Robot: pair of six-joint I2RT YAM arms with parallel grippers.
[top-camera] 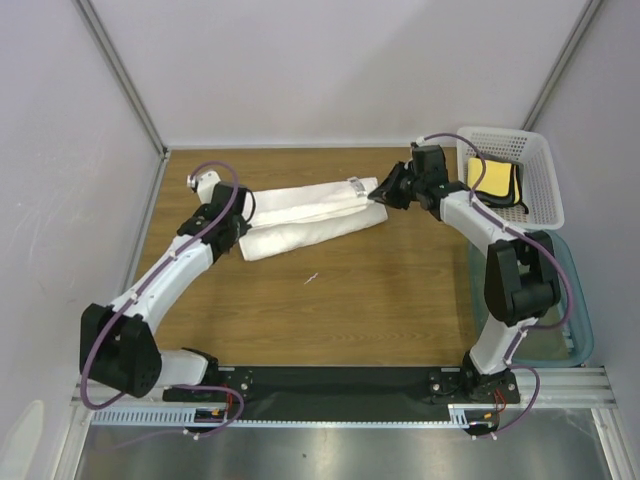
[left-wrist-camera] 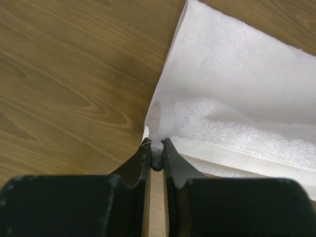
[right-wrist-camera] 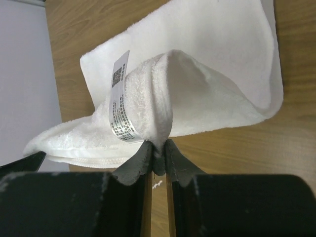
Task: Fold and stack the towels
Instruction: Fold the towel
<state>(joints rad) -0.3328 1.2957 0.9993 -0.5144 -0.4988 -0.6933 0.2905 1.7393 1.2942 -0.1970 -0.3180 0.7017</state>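
**Two grippers hold the white towel by its ends**

The white towel (top-camera: 305, 215) lies on the table (top-camera: 380, 310), to the left of the basket (top-camera: 548, 190). It is folded into a long strip. One end points at the basket and the other end points away from it.

The right gripper (right-wrist-camera: 158, 149) pinches the end that is near the basket. Its jaws are almost closed, with a thick fold of cloth squeezed between them. In the right wrist view this end is lifted up off the wood and the cloth hangs down from it. A small label (right-wrist-camera: 120, 103) with tiny print sticks out of the towel just beside the jaws.

The left gripper (left-wrist-camera: 156, 149) pinches the end that is far from the basket. Its jaws are almost closed too, with a bit of the towel's corner between them.

The yellow towel (top-camera: 490, 178) lies inside the basket. It has a dark edge. The basket is white and full of little holes.

A blue-green bin (top-camera: 582, 320) sits just in front of the basket, beside the right arm.
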